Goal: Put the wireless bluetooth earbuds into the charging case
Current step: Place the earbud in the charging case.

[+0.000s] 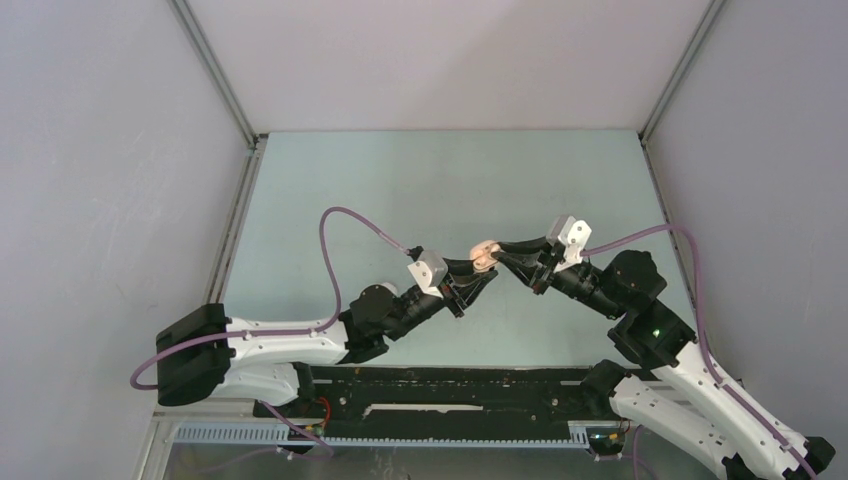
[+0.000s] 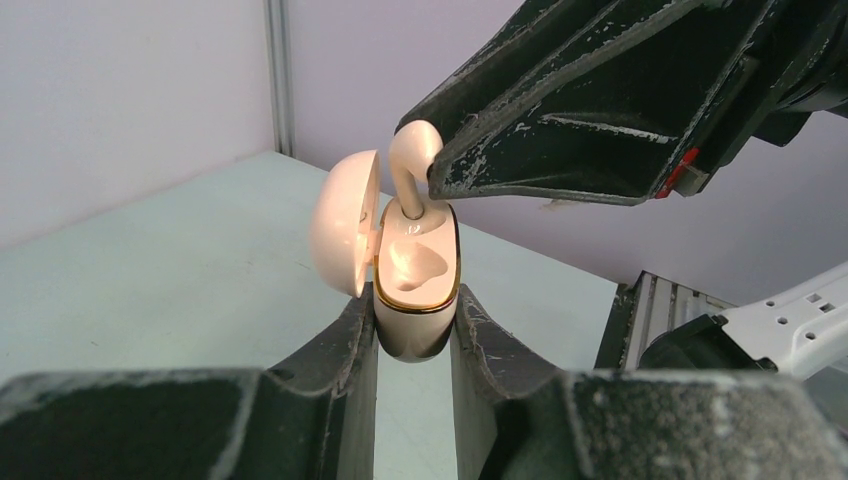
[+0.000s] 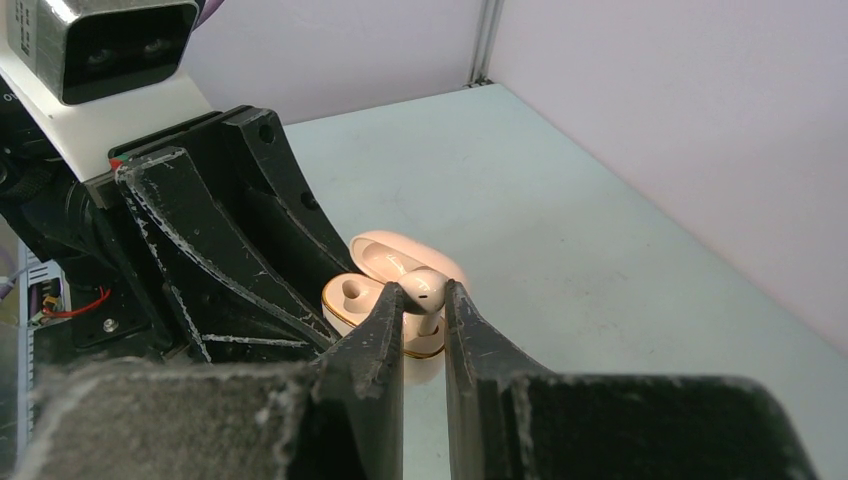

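Observation:
A beige-pink charging case [image 2: 417,300] with a gold rim is held off the table in mid-air, its lid [image 2: 343,220] swung open to the left. My left gripper [image 2: 414,308] is shut on the case's lower body. A beige-pink earbud [image 2: 412,160] stands upright over the case, its stem tip inside the far slot. My right gripper [image 3: 424,296] is shut on the bud's head [image 3: 426,286]. The near slot [image 3: 352,292] of the case shows bare. From above, both grippers meet at the case [image 1: 484,252] over the table's middle.
The pale green table [image 1: 420,180] is boxed in by light walls on three sides, with metal posts [image 1: 215,70] at the back corners. A black rail [image 1: 450,385] runs along the near edge between the arm bases. Purple cables [image 1: 345,215] loop above both arms.

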